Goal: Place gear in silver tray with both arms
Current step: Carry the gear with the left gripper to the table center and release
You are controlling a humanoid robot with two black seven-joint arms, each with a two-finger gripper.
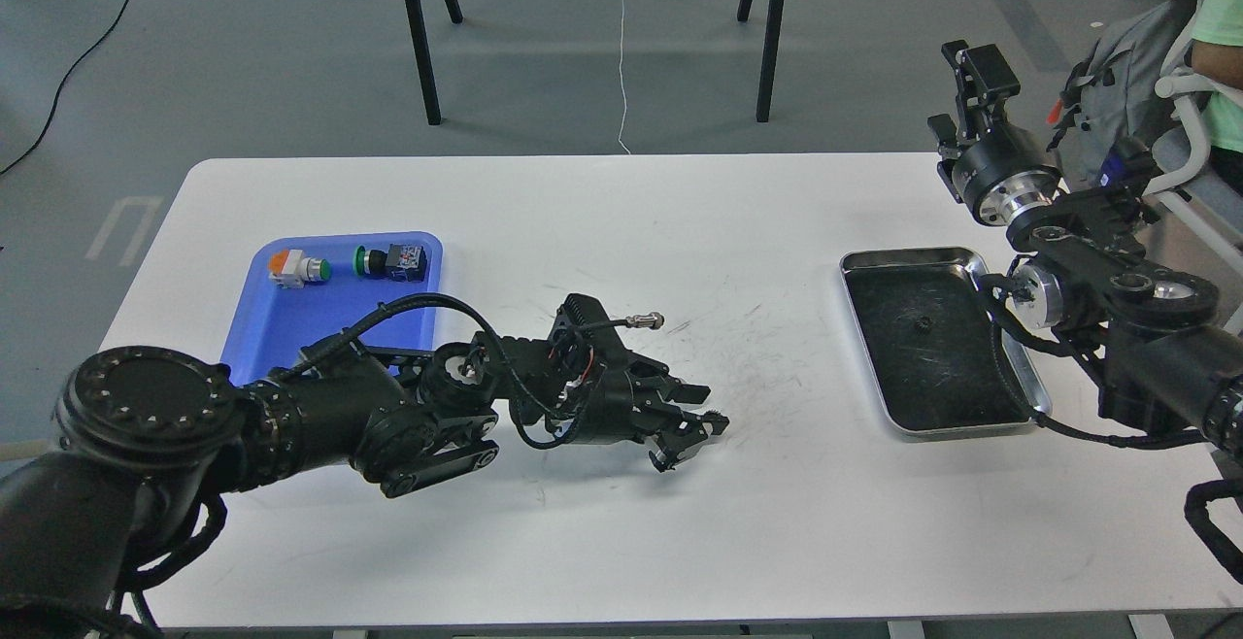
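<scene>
Gear (920, 325): small, dark, resting mid silver tray (1010, 357). I read my left gripper (694, 414) as parted and empty, low over the table (621, 231); right gripper (971, 85) raised, opening indiscernible. Risk: right arm's cable grazing the tray rim, shifting it.

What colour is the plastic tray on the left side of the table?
Blue. The plastic tray shows in the head view, partly hidden by the left arm.

You see a blue plastic tray (291, 314) on the white counter (621, 231), holding an orange-and-white push button (296, 267) and a green-and-black switch (391, 260).
</scene>
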